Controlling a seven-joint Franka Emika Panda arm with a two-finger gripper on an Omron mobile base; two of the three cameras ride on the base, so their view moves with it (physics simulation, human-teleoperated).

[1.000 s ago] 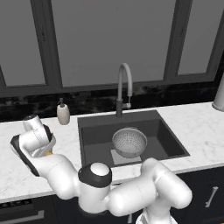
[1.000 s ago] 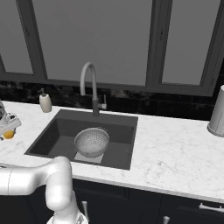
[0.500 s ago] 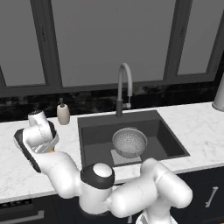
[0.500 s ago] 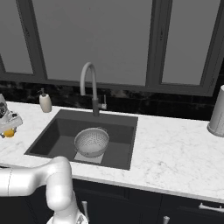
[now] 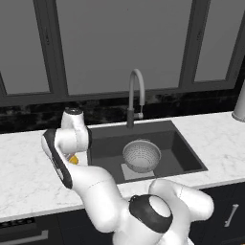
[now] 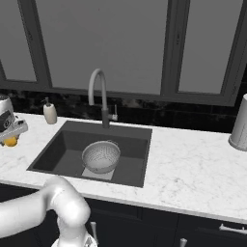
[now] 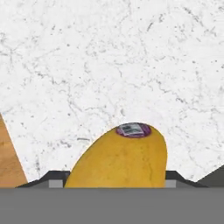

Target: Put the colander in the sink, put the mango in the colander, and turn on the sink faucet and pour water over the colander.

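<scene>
The orange-yellow mango (image 7: pixel 120 159), with a small sticker on its end, sits between my gripper's (image 7: pixel 113 178) two dark fingertips, which are shut on it above the white marble counter. From the base views the mango (image 5: pixel 72 159) (image 6: pixel 10 141) hangs under the hand (image 5: pixel 72 139) just left of the sink (image 5: pixel 106 146) (image 6: pixel 60 152). The silvery perforated colander (image 5: pixel 141 155) (image 6: pixel 101 157) stands upright on the sink floor. The grey gooseneck faucet (image 5: pixel 135 93) (image 6: pixel 98 91) rises behind the basin, and no water shows at its spout.
A cream soap bottle (image 6: pixel 49 112) stands on the counter at the sink's back left. A grey canister (image 6: pixel 240 124) (image 5: pixel 240 103) stands at the far right. A brown wooden surface (image 7: pixel 8 159) shows at the hand view's left edge.
The fingers have closed on the mango. The hand has since risen and swung right toward the sink, carrying the mango with it. Colander and faucet are unchanged.
</scene>
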